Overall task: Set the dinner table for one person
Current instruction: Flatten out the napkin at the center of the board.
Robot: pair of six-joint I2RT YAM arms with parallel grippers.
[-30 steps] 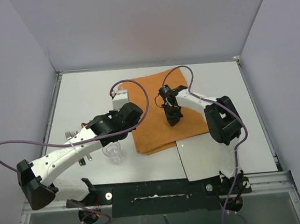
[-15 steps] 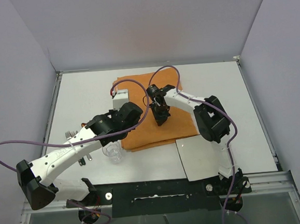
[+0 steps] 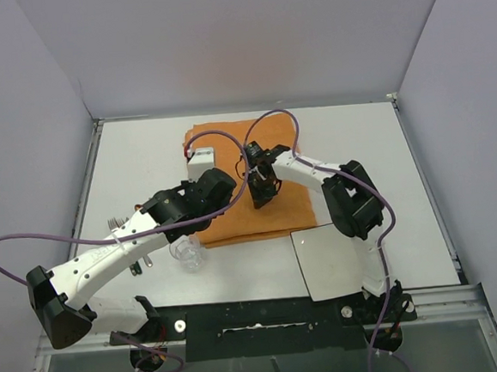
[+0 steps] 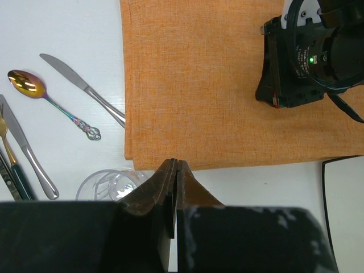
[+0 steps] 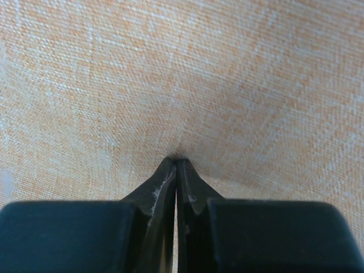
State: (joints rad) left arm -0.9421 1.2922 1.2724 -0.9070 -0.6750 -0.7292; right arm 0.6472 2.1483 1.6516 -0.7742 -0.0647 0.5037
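An orange cloth mat [image 3: 240,182] lies flat on the dinner table [image 3: 134,156]. My right gripper [image 5: 176,158] is shut, its tips pressed down into the mat's middle, where the weave puckers. In the top view this gripper [image 3: 261,199] stands on the cloth. My left gripper [image 4: 176,161] is shut and empty, hovering just off the mat's near edge [image 4: 227,162], right of a clear glass [image 4: 108,185]. A square white plate [image 3: 332,261] sits at the near right, touching the mat's corner.
Cutlery lies left of the mat: a knife [image 4: 85,91], a gold spoon [image 4: 45,94], a second knife [image 4: 25,153] and a fork at the frame's edge. In the top view the glass [image 3: 187,253] stands beside the left arm. Walls enclose three sides.
The right gripper has slid left and slightly away, dragging the mat with it and turning it squarer to the table. The plate, glass and left arm have stayed put.
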